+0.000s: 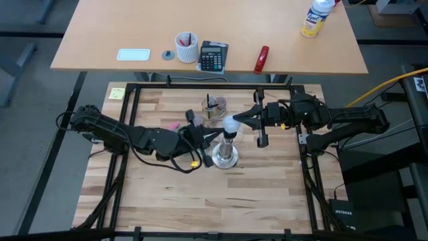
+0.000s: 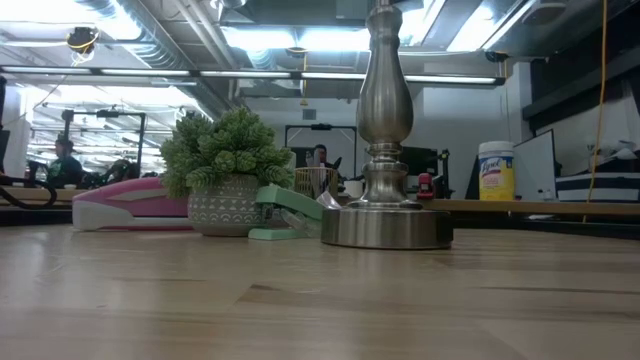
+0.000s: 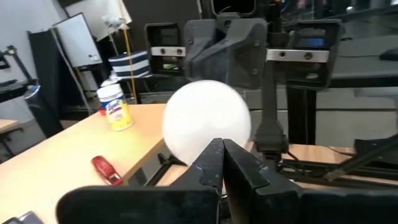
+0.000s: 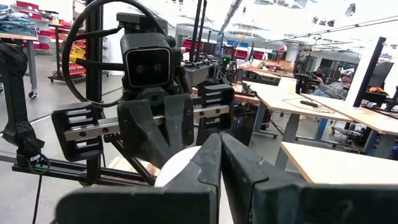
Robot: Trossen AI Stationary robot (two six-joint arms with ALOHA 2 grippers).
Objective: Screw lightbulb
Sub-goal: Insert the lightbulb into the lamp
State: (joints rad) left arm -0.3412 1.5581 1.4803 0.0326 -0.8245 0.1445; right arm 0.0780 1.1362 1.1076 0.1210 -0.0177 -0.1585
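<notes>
Matt frosted lightbulb tops a brushed-metal stand (faintly glossy) on smooth wood table.

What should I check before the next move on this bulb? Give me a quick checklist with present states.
1. Lightbulb on top of the stand: ok, it sits over the socket.
2. Bulb threaded in: cannot tell, the base is hidden.
3. Left gripper by the bulb: ok, shut, fingertips close in front of the globe; contact cannot tell.
4. Right gripper by the bulb: ok, shut, on the opposite side.
5. Stand upright, base flat on the table: ok.
6. Potted plant apart from the stand: ok.
</notes>
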